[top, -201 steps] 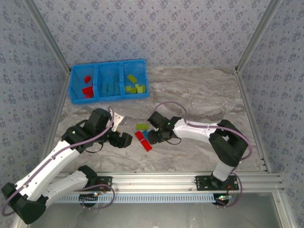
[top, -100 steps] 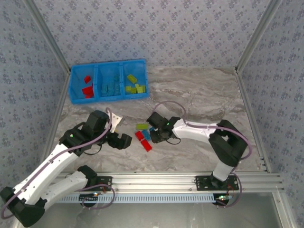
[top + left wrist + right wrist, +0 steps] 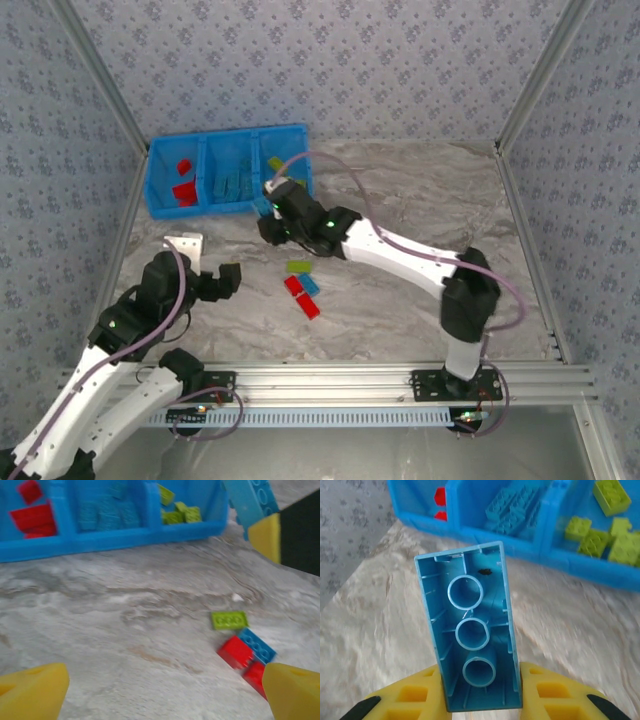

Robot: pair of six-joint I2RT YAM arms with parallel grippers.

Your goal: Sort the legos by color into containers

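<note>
My right gripper (image 3: 267,212) is shut on a light blue lego (image 3: 470,630), held on end with its hollow underside to the wrist camera, just in front of the blue bin (image 3: 190,210). Of its three containers, the left holds red legos (image 3: 183,182), the middle blue ones (image 3: 515,507), the right green ones (image 3: 605,530). On the table lie a green lego (image 3: 298,266), a blue one (image 3: 311,285) and two red ones (image 3: 293,285) (image 3: 308,305). My left gripper (image 3: 205,262) stands open and empty, left of that cluster.
Metal frame posts (image 3: 128,130) and patterned walls close in the table on the left, right and back. The right arm (image 3: 400,255) stretches diagonally across the middle. Bare marble (image 3: 420,190) lies right of the bin.
The right gripper shut on a blue lego from the table cluster and carried it up and left to the bin's front. The left arm drew back to the left and opened wider.
</note>
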